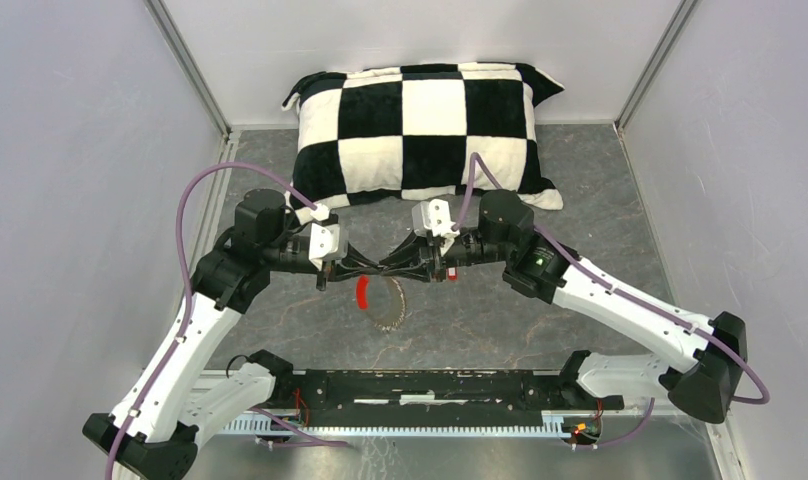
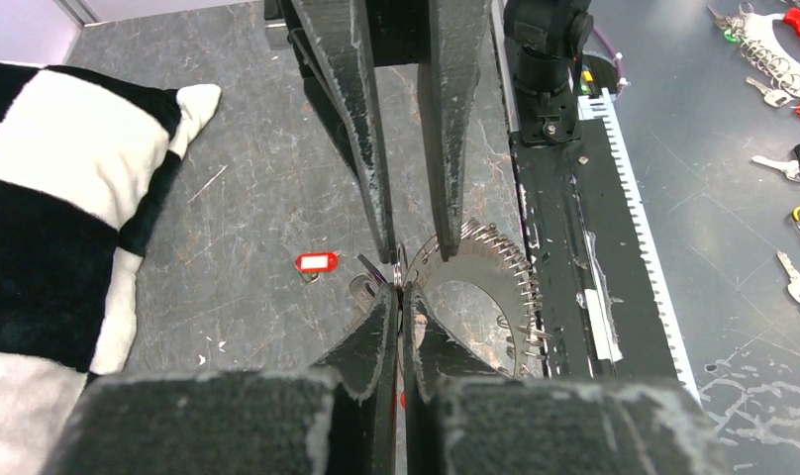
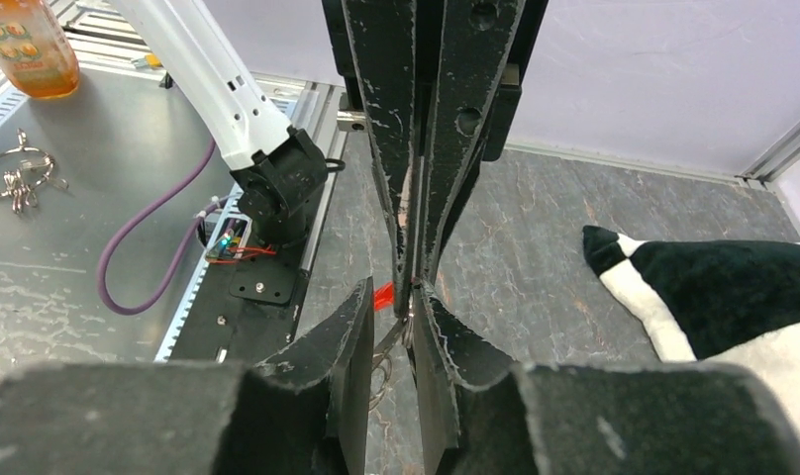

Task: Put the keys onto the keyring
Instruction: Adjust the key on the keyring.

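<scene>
The left claw (image 2: pixel 401 297) is pinched shut on the wire of the keyring (image 1: pixel 389 306), which curves down just near of the tips, the right claw (image 2: pixel 416 247) faces it tip to tip, slightly parted, and the red-headed key (image 2: pixel 315 262) lies on the desk (image 2: pixel 257 178) just beyond.

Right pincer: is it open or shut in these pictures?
Open. In the left wrist view the right pincer shows a clear gap between its two fingertips, and in its own wrist view the fingers also stand apart.
</scene>
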{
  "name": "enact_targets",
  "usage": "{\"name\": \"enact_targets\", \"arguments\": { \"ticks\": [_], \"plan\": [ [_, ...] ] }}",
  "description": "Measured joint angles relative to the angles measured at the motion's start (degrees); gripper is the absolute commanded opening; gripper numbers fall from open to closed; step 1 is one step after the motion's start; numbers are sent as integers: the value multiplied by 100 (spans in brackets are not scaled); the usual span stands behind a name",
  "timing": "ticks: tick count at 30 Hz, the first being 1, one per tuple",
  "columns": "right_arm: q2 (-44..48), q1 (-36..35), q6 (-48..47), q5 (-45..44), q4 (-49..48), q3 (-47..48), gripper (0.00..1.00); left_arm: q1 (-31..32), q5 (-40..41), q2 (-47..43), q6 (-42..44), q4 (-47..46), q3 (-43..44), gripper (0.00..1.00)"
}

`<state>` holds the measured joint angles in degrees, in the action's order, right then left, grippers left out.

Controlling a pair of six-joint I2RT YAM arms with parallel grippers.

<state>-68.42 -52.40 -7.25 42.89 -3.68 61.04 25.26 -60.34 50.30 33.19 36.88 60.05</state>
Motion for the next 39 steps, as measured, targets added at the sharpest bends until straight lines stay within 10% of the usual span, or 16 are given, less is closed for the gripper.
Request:
{"name": "enact_targets", "arguments": {
  "ticks": [26, 32, 39],
  "plan": [
    [-551, 76, -339, 420, 658, 525, 0, -4, -22, -184, 466, 452, 24, 2],
    [-498, 79, 409, 470, -216, 243, 0, -4, -22, -330, 549, 466, 81, 49],
    [-352, 79, 1777, 184, -2190, -656, 0, 0, -133, -581, 597, 450, 87, 71]
  ]
}}
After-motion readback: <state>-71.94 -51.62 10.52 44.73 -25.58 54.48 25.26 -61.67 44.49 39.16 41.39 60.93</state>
